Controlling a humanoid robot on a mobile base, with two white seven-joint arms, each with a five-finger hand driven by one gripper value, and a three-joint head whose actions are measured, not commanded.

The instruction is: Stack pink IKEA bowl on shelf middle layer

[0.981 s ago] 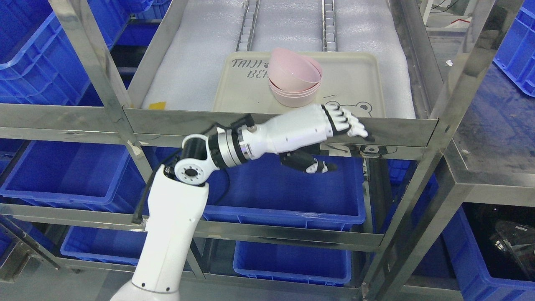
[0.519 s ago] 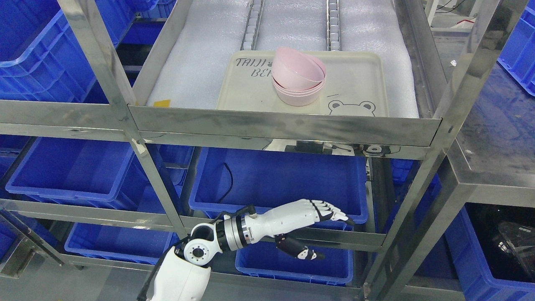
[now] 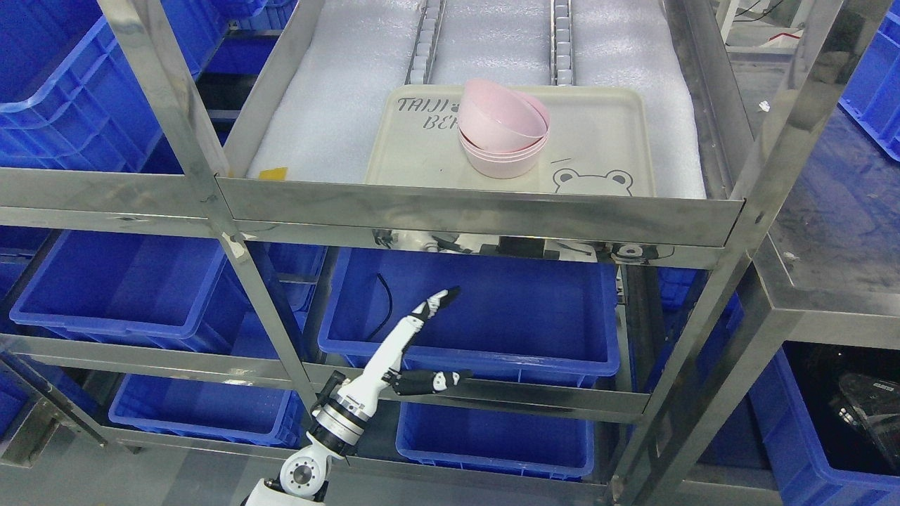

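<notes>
Steel shelving (image 3: 485,211) fills your view, with blue bins (image 3: 485,316) on the lower levels and more blue crates (image 3: 63,77) off to both sides. On the shelf level nearest your camera, white foam padding (image 3: 337,105) covers the deck, and a cream tray (image 3: 605,140) with a bear drawing and dark lettering lies on it.

Your pink bowls (image 3: 503,137) sit on that tray, near its middle and toward the back edge. They are nested in a stack; the top bowl is tilted, its opening leaning toward the right, and it is not seated flat in the ones beneath.

Your left hand (image 3: 415,337) comes up from the bottom edge, left of the middle, and is well below the tray level, in front of the blue bin on the level underneath. Its fingers (image 3: 436,303) are stretched out straight, pointing up and to the right, and the thumb (image 3: 439,381) sticks out sideways to the right. The hand holds nothing and touches neither the bowls nor the tray.
</notes>
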